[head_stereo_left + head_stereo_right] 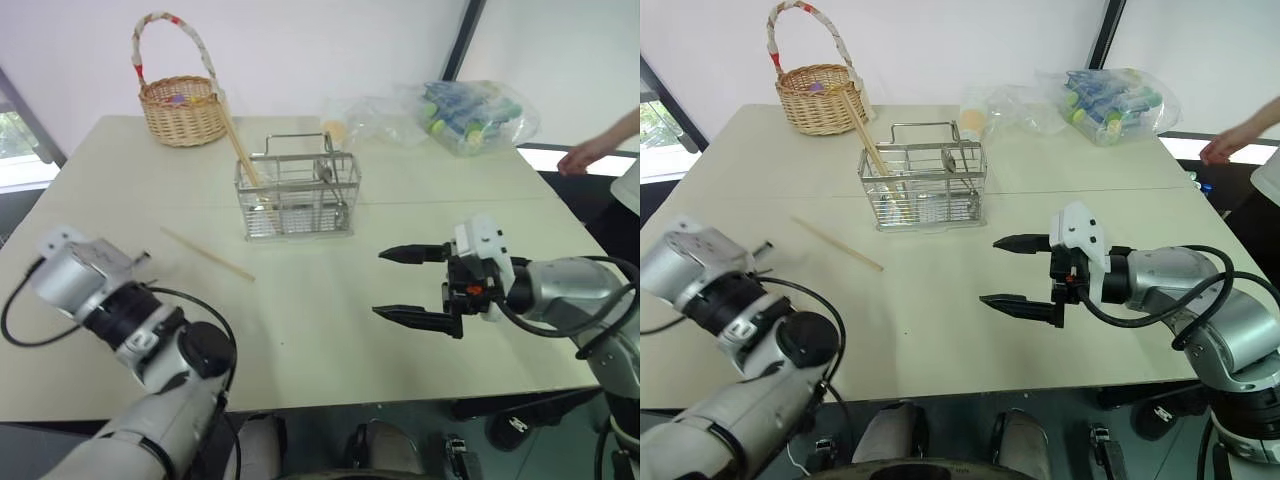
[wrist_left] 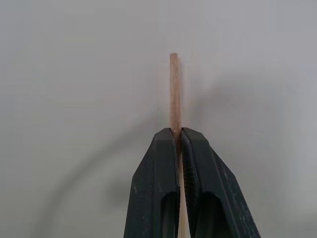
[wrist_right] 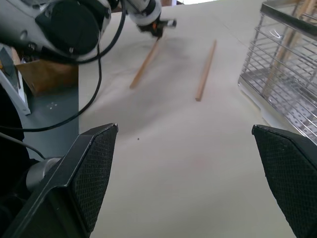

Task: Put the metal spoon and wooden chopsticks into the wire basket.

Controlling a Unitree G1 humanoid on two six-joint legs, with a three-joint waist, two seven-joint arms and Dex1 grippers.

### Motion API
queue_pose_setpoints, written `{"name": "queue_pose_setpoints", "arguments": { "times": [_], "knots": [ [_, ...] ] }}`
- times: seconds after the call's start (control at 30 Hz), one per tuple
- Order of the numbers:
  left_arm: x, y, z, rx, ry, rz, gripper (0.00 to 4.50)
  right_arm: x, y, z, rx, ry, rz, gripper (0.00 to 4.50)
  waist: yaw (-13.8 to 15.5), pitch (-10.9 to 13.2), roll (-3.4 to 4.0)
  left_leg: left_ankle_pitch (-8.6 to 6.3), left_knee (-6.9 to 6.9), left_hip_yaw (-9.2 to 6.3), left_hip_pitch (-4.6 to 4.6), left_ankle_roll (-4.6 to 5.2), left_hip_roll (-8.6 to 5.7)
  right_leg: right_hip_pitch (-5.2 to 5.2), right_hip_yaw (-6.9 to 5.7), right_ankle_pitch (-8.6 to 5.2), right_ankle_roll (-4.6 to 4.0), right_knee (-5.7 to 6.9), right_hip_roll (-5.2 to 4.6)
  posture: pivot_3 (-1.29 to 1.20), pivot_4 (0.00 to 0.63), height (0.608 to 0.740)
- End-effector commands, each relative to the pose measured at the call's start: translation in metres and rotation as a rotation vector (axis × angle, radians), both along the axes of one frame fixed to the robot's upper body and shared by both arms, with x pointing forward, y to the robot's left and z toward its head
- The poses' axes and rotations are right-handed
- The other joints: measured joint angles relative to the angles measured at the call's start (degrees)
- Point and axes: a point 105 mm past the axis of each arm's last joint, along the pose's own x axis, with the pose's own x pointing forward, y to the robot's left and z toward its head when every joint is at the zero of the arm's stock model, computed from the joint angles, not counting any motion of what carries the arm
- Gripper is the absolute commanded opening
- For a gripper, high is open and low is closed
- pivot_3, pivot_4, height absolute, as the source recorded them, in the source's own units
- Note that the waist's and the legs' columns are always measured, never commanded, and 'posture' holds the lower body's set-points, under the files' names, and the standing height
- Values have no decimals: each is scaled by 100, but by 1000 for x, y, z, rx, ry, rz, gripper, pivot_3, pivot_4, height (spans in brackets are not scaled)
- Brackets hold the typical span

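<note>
Between left jaws: chopstick (image 2: 174, 94); right gripper (image 1: 410, 285) open.

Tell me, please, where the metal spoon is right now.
The metal spoon stands upright in the right half of the wire basket, mid-table in the left eye view.

Pale beige table (image 1: 330, 330) against a white wall (image 1: 300, 50), bright window (image 1: 15, 140) at left.
</note>
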Motion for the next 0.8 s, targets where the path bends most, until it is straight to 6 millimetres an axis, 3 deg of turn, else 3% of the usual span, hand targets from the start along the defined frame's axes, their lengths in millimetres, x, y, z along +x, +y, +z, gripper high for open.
{"name": "queue_pose_setpoints", "arguments": {
  "times": [0.03, 0.1, 0.2, 0.27, 0.33, 0.43, 0.63, 0.8],
  "knots": [
    [36, 14, 86, 71, -412, -17, 34, 2, -3, 14, 14, -56, -15, 4500, 6, 2, 3, 1, -2, 0, 1, -4, -1, 0, 0, 0, 0, -2, -2, 0, 150, 620],
    [53, 14, 135, 54, -650, -58, 34, 2, -3, 14, 19, -55, -20, 4500, 11, 5, -6, 1, 2, 1, -5, -4, -3, -4, -6, 0, 0, -7, -7, 0, 150, 620],
    [71, 0, 187, -26, -899, -152, 34, 2, -2, 12, 23, -53, -29, 4500, -3, -2, 16, -7, -3, 6, -1, 7, -10, -3, -9, 0, 0, -9, -17, 0, 150, 620],
    [81, -16, 218, -75, -1027, -246, 34, 1, 0, 12, 29, -54, -37, 4500, -5, -3, 18, -10, 1, 19, 2, 15, -14, 3, -9, 1, 2, -9, -24, 0, 150, 620],
    [88, -32, 236, -102, -1099, -327, 34, 1, 0, 12, 37, -56, -46, 4500, -9, -2, 17, -10, 5, 19, -2, 15, -14, 3, -10, 1, 2, -4, -23, 0, 150, 620],
    [100, -63, 246, -105, -1127, -474, 34, 2, 0, 11, 47, -66, -71, 4500, -16, -1, 17, -8, 4, 17, 1, 14, -11, 1, -16, 1, 3, 2, -15, 0, 150, 620],
    [116, -113, 242, 71, -1040, -721, 34, 1, -2, 12, 74, -73, -127, 4500, -39, 6, 18, -4, 2, 14, 0, 8, -4, -6, -18, 1, 3, 14, 2, 0, 150, 620],
    [123, -140, 235, 180, -1009, -835, 34, 2, -8, 14, 94, -74, -175, 4500, -80, 8, 22, -4, 3, 19, 0, 8, -4, -6, -18, 1, 3, 12, 1, 0, 150, 620]
  ]
}}
